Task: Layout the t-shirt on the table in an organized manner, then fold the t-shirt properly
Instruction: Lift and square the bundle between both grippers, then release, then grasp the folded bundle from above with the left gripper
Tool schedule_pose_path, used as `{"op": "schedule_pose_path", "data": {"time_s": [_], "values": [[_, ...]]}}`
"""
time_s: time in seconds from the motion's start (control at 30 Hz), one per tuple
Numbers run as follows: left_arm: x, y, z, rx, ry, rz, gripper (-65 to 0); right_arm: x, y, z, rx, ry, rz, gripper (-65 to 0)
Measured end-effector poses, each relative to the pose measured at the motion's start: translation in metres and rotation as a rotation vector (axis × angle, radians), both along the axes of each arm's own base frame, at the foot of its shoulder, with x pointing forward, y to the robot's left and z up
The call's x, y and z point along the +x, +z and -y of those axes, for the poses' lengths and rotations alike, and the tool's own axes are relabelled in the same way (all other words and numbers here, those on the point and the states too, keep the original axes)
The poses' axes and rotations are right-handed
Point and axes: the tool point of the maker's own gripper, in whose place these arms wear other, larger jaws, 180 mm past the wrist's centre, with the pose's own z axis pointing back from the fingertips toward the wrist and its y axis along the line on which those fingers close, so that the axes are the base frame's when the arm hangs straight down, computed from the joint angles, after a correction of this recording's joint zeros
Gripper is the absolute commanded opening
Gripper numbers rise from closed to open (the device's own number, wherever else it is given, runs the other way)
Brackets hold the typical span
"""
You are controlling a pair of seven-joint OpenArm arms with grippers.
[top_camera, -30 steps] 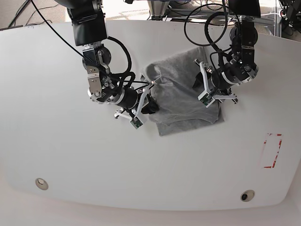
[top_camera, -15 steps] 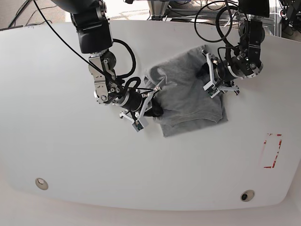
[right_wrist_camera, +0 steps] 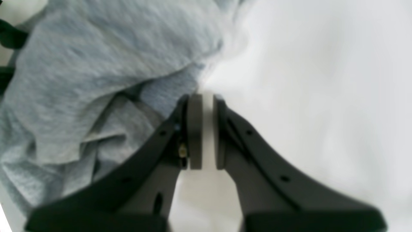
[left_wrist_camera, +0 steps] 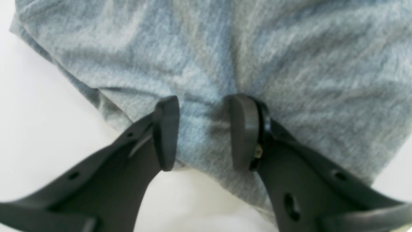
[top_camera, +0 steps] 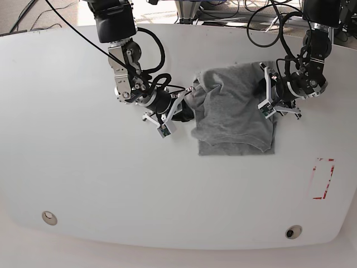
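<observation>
While the left wrist camera looks down, the left gripper [left_wrist_camera: 202,132] has its jaws part open, both pads pressed onto the heather-grey t-shirt [left_wrist_camera: 225,58], a band of fabric lying between them near the shirt's edge, white table [left_wrist_camera: 35,106] showing beside it.

Over to the right wrist view: the right gripper [right_wrist_camera: 202,129] is pressed together, only a thin pale sliver between the pads, right at a blurred corner of the t-shirt [right_wrist_camera: 96,64]; whether cloth is pinched, I cannot tell.

Now the base view: the t-shirt [top_camera: 234,117] lies rumpled on the table [top_camera: 83,184], between both grippers, well apart from the red dashed mark [top_camera: 323,178].
</observation>
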Motion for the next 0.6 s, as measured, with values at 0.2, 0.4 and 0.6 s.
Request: {"op": "schedule_pose_path", "data": {"time_s": [0.2,0.4,0.6], "values": [[0.001,0.002,-0.003,0.010,-0.002,0.004,-41.1,-0.018,-0.002,0.001,0.003,-0.021,-0.011,-59.1],[0.008,0.019,-0.023,0.049,0.051,0.056,-41.1,-0.021,0.011,-0.001,-0.004,-0.007,0.014,-59.1],[0.033,0.061,-0.044,0.036,0.184,0.199,-41.1,-0.017,0.042,0.000,-0.040,0.023,0.076,-59.1]]}}
